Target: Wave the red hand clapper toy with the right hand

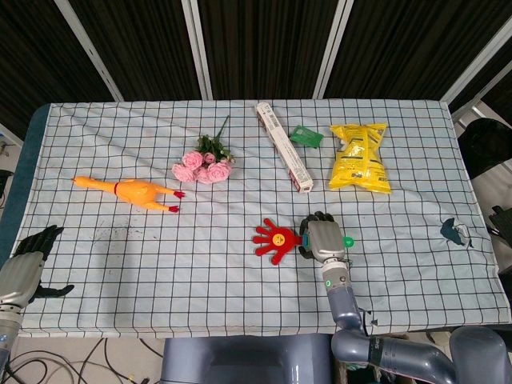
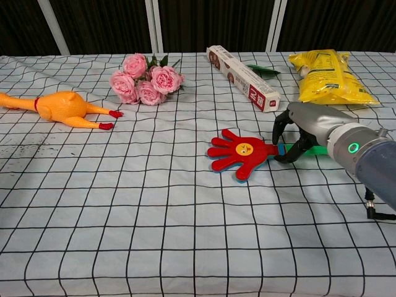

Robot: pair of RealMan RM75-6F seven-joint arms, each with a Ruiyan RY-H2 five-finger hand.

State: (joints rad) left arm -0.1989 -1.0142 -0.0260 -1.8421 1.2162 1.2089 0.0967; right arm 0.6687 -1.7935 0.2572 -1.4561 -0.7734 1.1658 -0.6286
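The red clapper toy (image 1: 276, 240) lies flat on the checked tablecloth (image 1: 160, 256), near the middle of the table and a little toward the robot's right, with its palm-shaped end pointing away from the right hand and its green handle (image 2: 318, 150) running under that hand. The right hand (image 1: 322, 239) is lowered over the handle, back of the hand up, forearm reaching in from the near right edge of the table. In the chest view its dark fingers (image 2: 286, 137) curl down around the handle just where it meets the red palm (the fingertips sit at cloth level, and whether they truly clamp the handle or only cage it I cannot tell). The toy is not lifted.

The left hand (image 1: 28, 260) hovers over the near left corner of the table, holding nothing, its dark fingers spread apart.

Farther back lie a rubber chicken (image 1: 128, 192), a bunch of pink roses (image 1: 204, 166), a long narrow box (image 1: 284, 157), a small green packet (image 1: 306, 136) and a yellow snack bag (image 1: 360, 156).
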